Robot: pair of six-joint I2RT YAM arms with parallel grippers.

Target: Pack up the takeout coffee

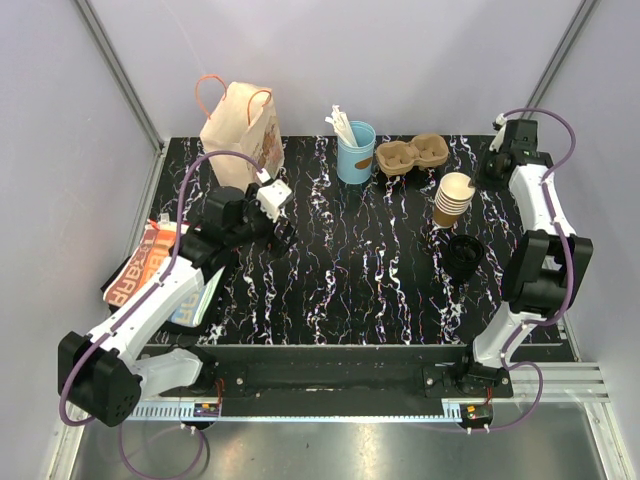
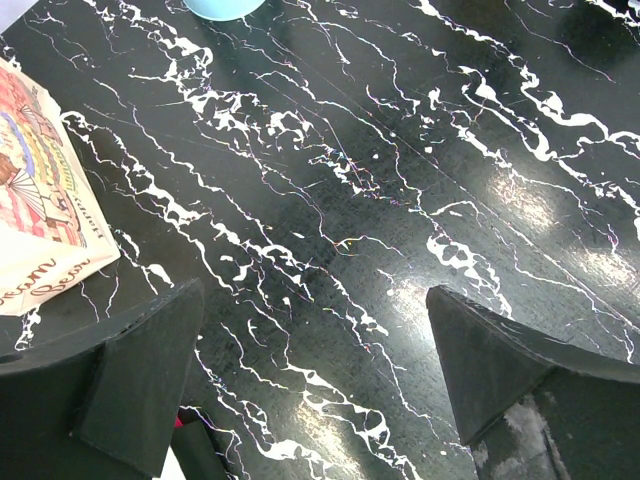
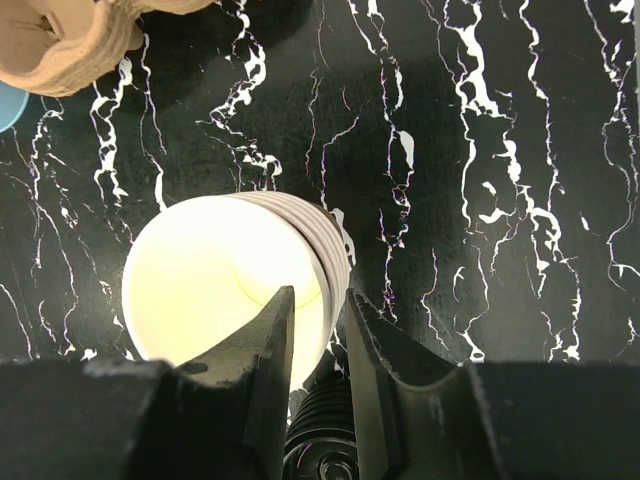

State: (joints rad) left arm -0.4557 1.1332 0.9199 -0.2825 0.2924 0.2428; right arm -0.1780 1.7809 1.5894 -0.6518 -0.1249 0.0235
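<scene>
- Right gripper point(image 3: 318, 296) first: the jaws stand narrow and straddle the rim of the top cup point(image 3: 215, 290) on the stack of paper cups point(image 1: 453, 200). One finger is inside the pale mouth, the other outside against the ribbed rims. I can't tell from my wrist cam whether it's actually biting the wall, so I'm not calling it a grip.
- Left gripper point(image 2: 312, 300) is spread wide and holding nothing. It just hangs over bare table point(image 1: 350, 290), with the paper bag point(image 1: 240, 128) at the left edge of its view.
- Where the coffee is: honestly, there's no finished coffee yet. The cup I take to be mine is that top one, nested in the stack on the right side of the table. The black lid point(image 1: 463, 252) sits on the table just beside the stack on the near side, not on any cup.
- Done so far, by my reckoning: nothing you'd tick off. No cup stands on its own and no lid is on. Nothing is in the cardboard cup tray point(image 1: 412, 153) or, as far as I can see, in the bag.
- Left to do, I reckon: peel one cup off, cap it, then pack it. Very early days.
</scene>
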